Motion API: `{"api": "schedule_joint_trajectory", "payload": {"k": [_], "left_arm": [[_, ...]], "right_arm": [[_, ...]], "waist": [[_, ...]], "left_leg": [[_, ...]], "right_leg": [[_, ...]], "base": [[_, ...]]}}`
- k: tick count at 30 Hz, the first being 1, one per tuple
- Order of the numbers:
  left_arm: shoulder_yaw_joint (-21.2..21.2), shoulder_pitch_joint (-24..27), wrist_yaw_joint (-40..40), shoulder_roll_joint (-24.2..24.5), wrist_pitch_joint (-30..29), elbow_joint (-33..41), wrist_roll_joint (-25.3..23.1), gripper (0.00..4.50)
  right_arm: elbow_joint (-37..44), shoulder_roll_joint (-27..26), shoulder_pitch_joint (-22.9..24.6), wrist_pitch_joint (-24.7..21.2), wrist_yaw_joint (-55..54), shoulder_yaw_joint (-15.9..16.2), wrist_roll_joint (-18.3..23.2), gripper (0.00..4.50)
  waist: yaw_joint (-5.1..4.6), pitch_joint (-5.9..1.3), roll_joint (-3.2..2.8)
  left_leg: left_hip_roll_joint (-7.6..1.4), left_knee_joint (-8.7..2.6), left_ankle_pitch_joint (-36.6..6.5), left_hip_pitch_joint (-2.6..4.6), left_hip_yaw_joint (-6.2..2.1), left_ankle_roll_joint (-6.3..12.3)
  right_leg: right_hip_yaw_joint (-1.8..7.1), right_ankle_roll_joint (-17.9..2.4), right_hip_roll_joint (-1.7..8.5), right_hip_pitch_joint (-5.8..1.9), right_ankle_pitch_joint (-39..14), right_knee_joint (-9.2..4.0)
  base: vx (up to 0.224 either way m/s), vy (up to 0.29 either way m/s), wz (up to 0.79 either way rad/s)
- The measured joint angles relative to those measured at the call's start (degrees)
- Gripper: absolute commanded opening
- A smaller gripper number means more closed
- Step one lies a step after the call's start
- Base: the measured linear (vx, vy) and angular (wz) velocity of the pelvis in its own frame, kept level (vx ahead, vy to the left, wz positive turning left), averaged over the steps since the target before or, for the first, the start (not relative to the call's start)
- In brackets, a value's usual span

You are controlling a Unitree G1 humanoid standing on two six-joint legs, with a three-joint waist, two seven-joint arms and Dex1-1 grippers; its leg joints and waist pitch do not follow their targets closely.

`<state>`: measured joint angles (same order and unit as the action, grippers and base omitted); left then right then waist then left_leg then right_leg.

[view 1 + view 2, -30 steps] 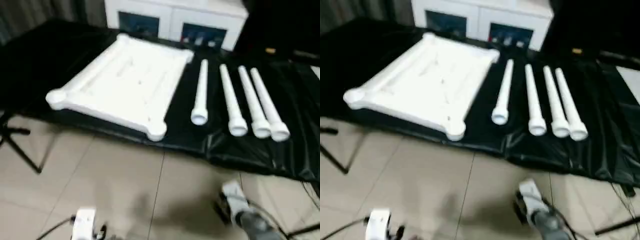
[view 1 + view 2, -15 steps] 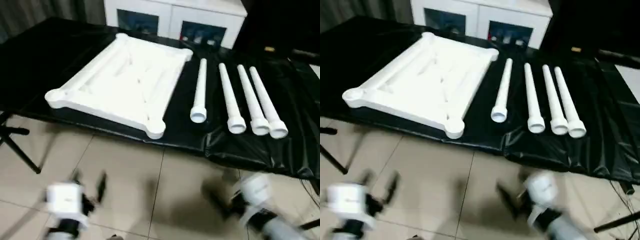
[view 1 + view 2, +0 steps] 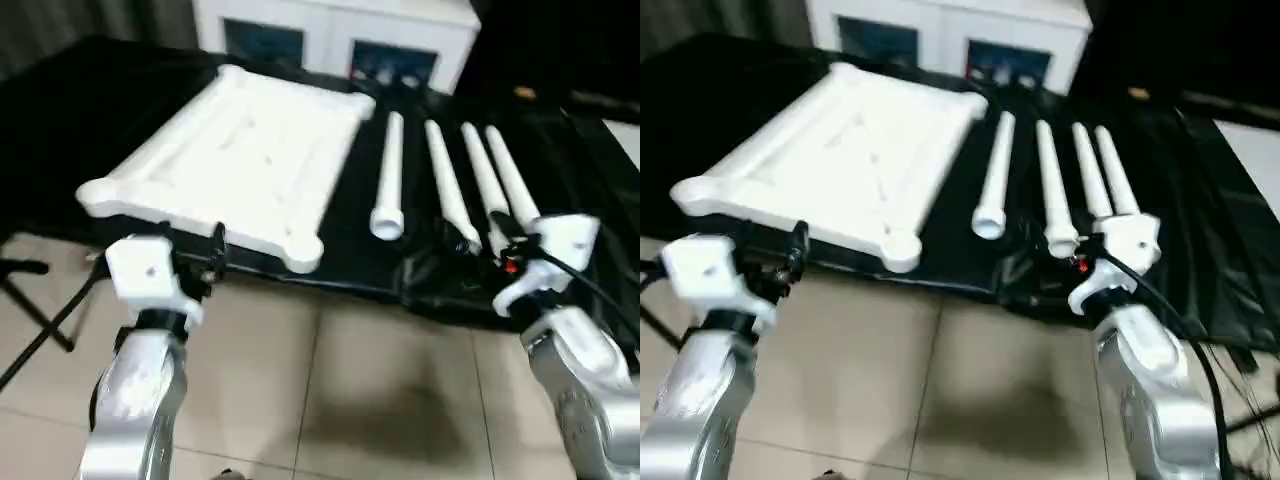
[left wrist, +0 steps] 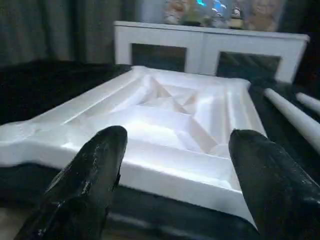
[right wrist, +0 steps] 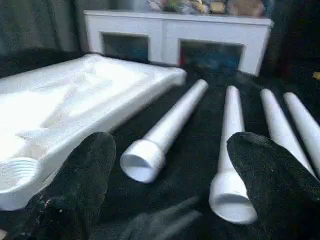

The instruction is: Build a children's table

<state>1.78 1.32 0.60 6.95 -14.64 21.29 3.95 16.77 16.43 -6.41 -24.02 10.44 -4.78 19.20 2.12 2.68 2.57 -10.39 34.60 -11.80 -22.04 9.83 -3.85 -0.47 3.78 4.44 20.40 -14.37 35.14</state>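
Note:
The white tabletop [image 3: 240, 160] lies ribbed underside up on the black-draped table, with round sockets at its corners. To its right, four white tapered legs [image 3: 388, 180] lie side by side, wide ends toward me. My left gripper [image 4: 175, 165] is open and empty, held just before the tabletop's near edge. My right gripper [image 5: 170, 170] is also open and empty, close in front of the wide ends of the legs [image 5: 165, 130]. In the eye views both silver forearms reach up to the table's front edge, left [image 3: 150, 280] and right [image 3: 560, 250].
The black-draped work table [image 3: 90, 110] carries all the parts. Behind it stands a white glass-door cabinet [image 3: 330, 35]. Tiled floor [image 3: 330, 390] lies between me and the table. A black stand leg [image 3: 30, 310] shows at the lower left.
Both arms have risen from the picture's bottom edge up to the table's front edge, the left toward the tabletop, the right toward the legs. The parts have not moved.

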Motion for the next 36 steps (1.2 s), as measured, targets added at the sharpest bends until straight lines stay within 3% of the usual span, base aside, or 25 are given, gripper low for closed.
{"api": "schedule_joint_trajectory", "payload": {"k": [4,9,11,13,14,15,16,17,18,19,20,21,23,24,25,26,27,28,29,30,31,32,33,35,36], "left_arm": [[-0.4,-1.0,0.2,1.4,-2.8,0.1,-1.7,3.70],[0.8,-3.2,-1.6,1.6,-5.4,-0.8,-3.3,3.70],[0.6,-5.2,-1.9,1.2,-5.5,-3.3,-3.6,3.70],[-0.3,-7.5,-1.7,0.9,-5.4,-5.6,-3.7,3.70],[-1.1,-8.1,-1.4,0.5,-5.1,-6.0,-3.7,3.70],[-2.2,-8.9,-1.1,0.1,-4.8,-7.0,-3.7,3.70],[-3.0,-9.8,-0.6,0.0,-4.7,-8.1,-3.7,3.70],[-3.2,-10.8,-0.2,0.1,-4.7,-8.9,-3.7,3.70],[-3.0,-11.0,-0.2,0.4,-4.6,-9.2,-3.8,3.70],[-2.8,-11.2,-0.2,0.5,-4.7,-10.1,-3.8,3.70],[-2.6,-11.2,-0.2,0.6,-4.7,-11.0,-3.9,3.70],[-2.6,-11.4,-0.2,0.8,-4.7,-11.7,-4.1,3.70],[-2.7,-12.5,-0.2,0.7,-4.5,-12.2,-4.6,3.70],[-2.7,-12.8,-0.3,0.7,-4.1,-12.2,-5.0,3.70],[-3.0,-13.1,-0.4,0.3,-3.9,-12.3,-5.2,3.70],[-3.4,-13.5,-0.5,-0.3,-3.6,-12.2,-5.3,3.70],[-3.3,-13.3,-0.9,-0.5,-3.3,-12.0,-5.4,3.70],[-3.0,-13.3,-1.3,-0.5,-3.2,-11.9,-5.4,3.70],[-2.8,-13.6,-1.7,-0.4,-3.1,-11.8,-5.5,3.70],[-2.8,-13.6,-2.0,-0.3,-3.1,-11.7,-5.6,3.70],[-2.7,-13.4,-2.1,-0.4,-3.4,-11.3,-5.6,3.70],[-2.6,-12.6,-2.2,-0.5,-3.8,-10.1,-5.8,3.70],[-2.6,-12.1,-2.2,-0.4,-3.8,-9.3,-5.9,3.70],[-2.6,-11.8,-2.1,-0.5,-4.7,-8.0,-5.9,3.70],[-2.6,-11.5,-2.0,-0.5,-4.9,-7.5,-5.9,3.70]], "right_arm": [[-0.1,-1.3,-3.0,-1.2,-0.3,2.5,-1.7,3.99],[-5.4,-3.3,-2.8,-1.1,-2.5,6.4,-4.7,3.99],[-8.0,-4.3,-4.4,-2.0,-4.6,5.6,-5.5,3.99],[-9.0,-4.3,-6.0,-2.1,-5.7,4.3,-6.0,3.99],[-9.1,-4.0,-6.0,-2.0,-6.1,3.7,-6.4,3.99],[-9.3,-3.8,-6.1,-2.0,-6.4,2.7,-6.5,3.99],[-9.4,-3.9,-6.3,-1.9,-6.7,1.7,-6.4,3.99],[-9.6,-4.1,-6.5,-1.9,-6.9,0.8,-6.3,3.99],[-9.7,-4.2,-6.6,-2.0,-6.9,0.8,-6.3,3.99],[-10.0,-4.5,-6.8,-2.2,-6.8,1.5,-6.3,3.99],[-10.2,-4.5,-6.8,-2.2,-6.8,2.3,-6.6,3.99],[-10.3,-4.0,-6.7,-2.2,-6.9,3.3,-7.6,3.99],[-10.4,-2.3,-6.9,-1.9,-7.6,4.5,-10.2,3.99],[-10.5,-2.2,-6.9,-1.8,-7.7,4.7,-10.8,3.99],[-10.9,-2.4,-6.6,-1.7,-7.7,4.4,-10.8,3.99],[-11.2,-2.4,-6.2,-1.8,-7.5,4.0,-10.7,3.99],[-11.3,-3.1,-6.2,-1.8,-7.2,3.8,-10.1,3.99],[-11.0,-4.0,-6.4,-1.8,-6.8,3.7,-9.5,3.99],[-10.6,-5.0,-6.3,-1.7,-6.4,3.6,-8.7,3.99],[-10.6,-5.2,-6.2,-1.7,-6.3,3.6,-8.4,3.99],[-10.6,-5.1,-6.2,-1.7,-6.2,3.5,-8.3,3.99],[-10.6,-5.0,-6.5,-1.7,-6.2,3.5,-8.3,3.99],[-10.5,-4.8,-6.7,-1.5,-6.2,3.4,-8.3,3.99],[-10.5,-4.7,-7.4,-1.4,-6.2,3.5,-8.3,3.99],[-10.5,-4.8,-7.4,-1.4,-6.1,3.5,-8.3,3.99]], "waist": [[0.13,-0.01,0.52],[1.83,0.01,0.84],[3.61,0.10,0.73],[4.38,0.16,0.26],[4.94,0.12,0.16],[5.36,0.05,-0.01],[5.01,-0.32,-0.96],[3.98,-0.64,-1.60],[2.62,-0.65,-1.36],[0.60,-0.54,-1.51],[-0.38,-0.38,-1.91],[-0.53,-0.38,-1.94],[-0.33,-0.44,-1.49],[-0.37,-0.52,-0.69],[0.22,-0.25,-1.00],[0.82,0.01,-1.61],[0.85,0.40,-2.27],[0.17,0.39,-3.43],[-1.46,0.82,-4.58],[-1.87,0.71,-4.53],[-1.84,0.58,-5.03],[-1.76,0.25,-5.01],[-1.58,-0.04,-4.64],[-0.89,-0.37,-3.87],[-0.54,-0.63,-2.69]], "left_leg": [[-0.18,-0.16,0.2,-0.05,-0.08,-0.12],[-0.32,-0.09,0.5,-0.03,0.33,0.19],[-0.93,0.13,0.4,0.57,2.63,0.34],[-0.27,0.86,-0.4,0.57,3.10,1.13],[0.69,2.00,-1.3,0.59,2.63,2.00],[1.83,3.71,-2.6,0.19,0.58,3.35],[2.84,4.65,-3.5,-0.45,-1.45,3.70],[3.88,5.37,-3.9,-1.05,-1.80,4.26],[4.87,5.20,-3.8,-1.11,-1.47,5.36],[5.67,4.99,-3.5,-1.26,-1.18,6.86],[5.89,4.79,-3.2,-1.28,-1.10,7.75],[6.31,4.19,-2.7,-1.26,-0.81,8.50],[7.79,2.82,-1.6,-1.51,1.07,9.85],[9.46,1.96,-1.0,-1.57,2.31,10.61],[10.07,2.47,-1.1,-1.95,2.89,10.22],[10.07,6.30,-2.1,-2.47,-0.71,8.31],[8.99,9.25,-3.2,-2.48,-4.77,5.07],[6.24,8.71,-6.1,-1.37,-7.12,2.14],[4.06,9.13,-5.7,-1.80,-7.23,1.83],[3.68,8.89,-5.2,-2.13,-7.33,1.67],[3.07,8.47,-4.8,-2.50,-7.44,1.13],[2.70,7.31,-3.8,-2.60,-7.68,1.37],[2.71,6.39,-3.0,-2.73,-7.72,1.65],[3.27,4.79,-1.8,-3.05,-7.41,2.05],[4.26,4.24,-1.6,-3.08,-6.93,1.71]], "right_leg": [[-0.17,-0.3,-0.12,0.18,0.1,0.15],[0.01,-0.9,-0.15,0.41,0.2,0.10],[2.55,-0.5,-0.81,1.38,0.6,0.44],[5.29,0.5,-1.23,1.76,1.2,0.34],[7.29,1.3,-1.33,1.73,1.5,0.14],[8.64,2.1,-1.44,1.66,1.9,-0.25],[8.82,2.7,-1.10,1.60,2.5,-0.67],[9.06,3.2,-0.43,1.54,3.1,-1.58],[8.59,2.6,0.36,1.63,3.1,-2.07],[4.95,-0.8,1.51,3.19,1.4,1.54],[1.14,-2.0,1.30,4.23,0.3,6.31],[-1.78,-1.7,0.46,5.03,-0.6,9.22],[-5.35,-0.7,-1.76,5.02,-1.6,9.31],[-5.13,-2.4,-2.16,4.16,-2.8,7.24],[-4.10,-5.1,-1.05,3.97,-2.3,6.61],[-3.95,-4.8,-0.95,3.74,-1.7,6.31],[-5.08,-4.5,-0.58,3.17,-1.1,5.85],[-7.34,-4.2,0.11,2.44,-0.7,5.09],[-7.52,-4.7,-0.47,1.92,-1.3,5.22],[-5.81,-4.5,-1.32,2.68,-2.0,8.36],[-5.28,-4.1,-1.94,3.63,-2.2,11.31],[-5.20,-4.0,-2.17,3.47,-2.3,11.71],[-5.15,-4.0,-2.11,2.86,-2.3,10.53],[-4.79,-4.1,-1.49,0.83,-2.0,6.00],[-4.20,-3.8,-0.53,-0.35,-1.7,3.35]], "base": [[0.000,0.000,0.00],[-0.012,0.003,0.00],[-0.076,0.037,-0.28],[-0.039,0.113,-0.52],[-0.032,0.150,-0.52],[-0.032,0.229,-0.54],[-0.029,0.288,-0.39],[-0.029,0.288,-0.39],[-0.020,0.323,-0.04],[-0.034,0.297,0.09],[-0.034,0.297,0.09],[-0.080,0.237,0.06],[-0.102,0.209,-0.09],[-0.115,0.188,-0.15],[-0.125,0.201,-0.05],[-0.125,0.201,-0.05],[-0.120,0.221,-0.32],[-0.131,0.167,-0.19],[-0.131,0.167,-0.19],[-0.135,0.148,0.23],[-0.118,0.139,0.05],[-0.118,0.139,0.05],[-0.106,0.066,-0.10],[-0.100,0.000,-0.05],[-0.101,-0.045,-0.11]]}}
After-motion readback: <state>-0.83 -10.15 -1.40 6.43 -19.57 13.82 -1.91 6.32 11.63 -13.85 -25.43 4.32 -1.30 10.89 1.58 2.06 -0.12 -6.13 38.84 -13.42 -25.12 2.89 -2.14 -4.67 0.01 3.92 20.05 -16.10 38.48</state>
